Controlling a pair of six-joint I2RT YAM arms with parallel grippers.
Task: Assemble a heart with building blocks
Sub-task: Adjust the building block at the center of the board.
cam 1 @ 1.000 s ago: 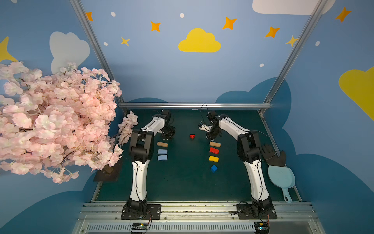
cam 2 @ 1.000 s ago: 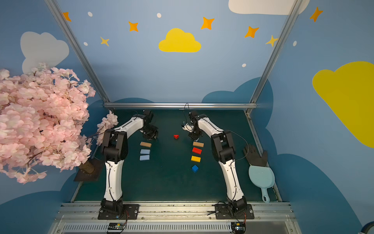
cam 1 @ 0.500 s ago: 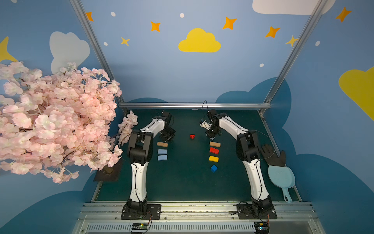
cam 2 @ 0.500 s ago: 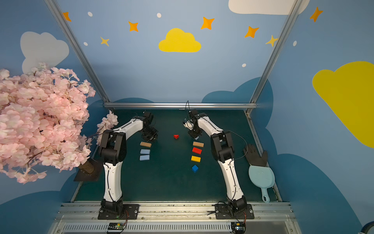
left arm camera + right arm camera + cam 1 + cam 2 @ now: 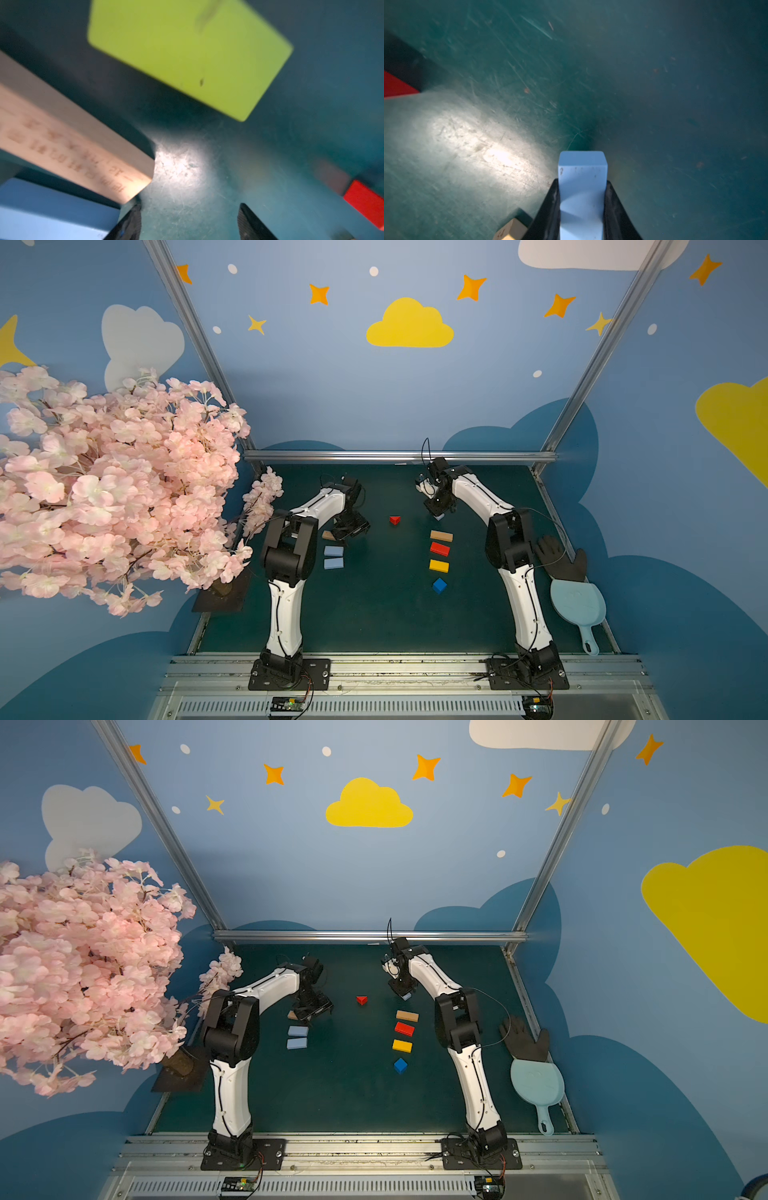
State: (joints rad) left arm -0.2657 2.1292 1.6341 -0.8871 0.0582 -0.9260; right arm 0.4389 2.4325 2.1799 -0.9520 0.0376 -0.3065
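Note:
My left gripper [image 5: 189, 209] stands open low over the mat, nothing between its fingers. A lime green block [image 5: 187, 56] lies flat just beyond its tips, beside a tan bar [image 5: 72, 145] and a light blue bar [image 5: 41, 207]. In both top views this gripper [image 5: 351, 526] hides the green block. My right gripper [image 5: 582, 184] is shut on a light blue block [image 5: 582, 164], held above the mat past a column of tan [image 5: 441, 536], red [image 5: 439, 548] and yellow [image 5: 439, 566] bars and the dark blue cube [image 5: 439, 585]. The red triangle [image 5: 395, 520] sits between the arms.
Two light blue bars [image 5: 333, 556] lie by the left arm. A pink blossom tree [image 5: 104, 489] overhangs the mat's left edge. A black glove [image 5: 561, 560] and a pale blue scoop [image 5: 577, 605] lie at the right edge. A metal rail [image 5: 399, 456] bounds the back.
My left gripper has come nearer, down beside the tan bar, and opened, leaving the lime green block on the mat. The right gripper has kept its hold and barely shifted.

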